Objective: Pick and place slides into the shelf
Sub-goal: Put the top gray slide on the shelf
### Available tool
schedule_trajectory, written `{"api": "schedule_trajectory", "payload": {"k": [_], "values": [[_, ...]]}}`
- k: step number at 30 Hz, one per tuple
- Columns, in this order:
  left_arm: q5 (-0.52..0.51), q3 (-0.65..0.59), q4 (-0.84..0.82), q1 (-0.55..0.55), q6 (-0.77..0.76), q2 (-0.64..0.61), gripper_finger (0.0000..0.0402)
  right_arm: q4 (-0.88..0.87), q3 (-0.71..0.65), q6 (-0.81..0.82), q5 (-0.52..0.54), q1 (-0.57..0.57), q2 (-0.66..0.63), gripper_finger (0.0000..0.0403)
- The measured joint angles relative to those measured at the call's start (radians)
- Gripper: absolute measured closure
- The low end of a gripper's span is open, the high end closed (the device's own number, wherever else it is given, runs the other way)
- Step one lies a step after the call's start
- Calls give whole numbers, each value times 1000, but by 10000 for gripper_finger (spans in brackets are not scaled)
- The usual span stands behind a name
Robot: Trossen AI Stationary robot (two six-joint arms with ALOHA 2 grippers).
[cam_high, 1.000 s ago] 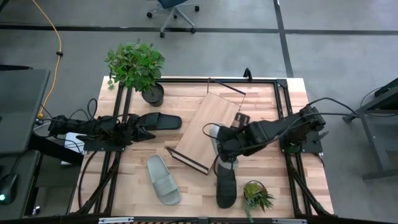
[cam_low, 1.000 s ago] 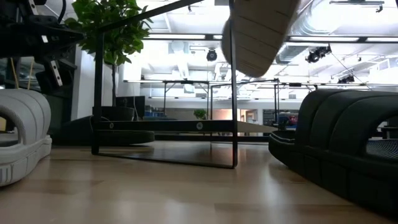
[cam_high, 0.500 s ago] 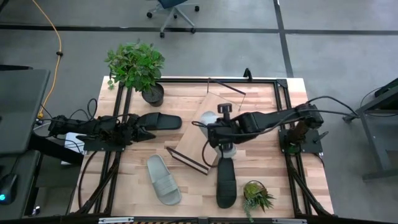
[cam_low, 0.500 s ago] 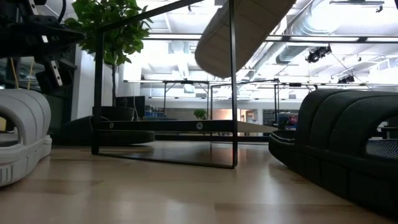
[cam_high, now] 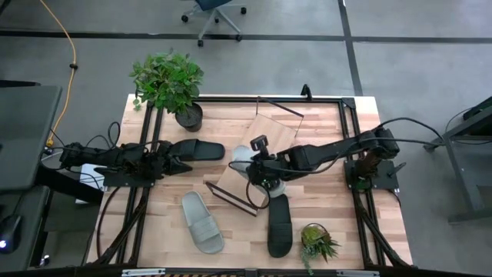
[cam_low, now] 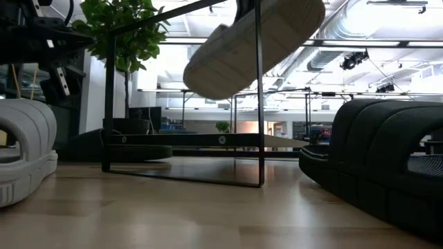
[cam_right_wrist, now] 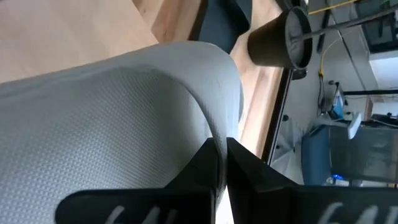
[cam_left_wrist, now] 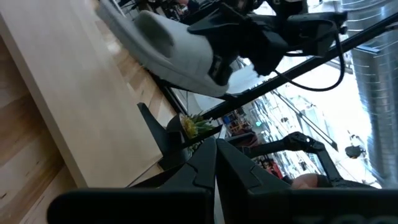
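Four slides show: the right tool point(cam_high: 259, 171) pinches one pale slide point(cam_high: 243, 158) in the air above the shelf point(cam_high: 257, 160), which lies slanted mid-surface. Another pale slide point(cam_high: 202, 221) lies near the front edge, a black slide point(cam_high: 279, 223) beside it, and a second black slide point(cam_high: 198, 150) by the left tool point(cam_high: 183, 165), pressed together on nothing.

Right gripper point(cam_high: 257, 171), clamped on a pale slide point(cam_high: 244, 158), has travelled left from beside the shelf's point(cam_high: 265, 142) right edge to above its near-left part. In the low view the slide point(cam_low: 252, 47) now hangs lower and further left, toe tilted down.
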Motion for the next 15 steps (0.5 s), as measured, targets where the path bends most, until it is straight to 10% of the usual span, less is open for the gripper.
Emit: {"api": "schedule_trajectory", "payload": {"k": [15], "values": [[0,0,0,0,0,0,401,332,-129,-211,-24,-7,0,403]]}}
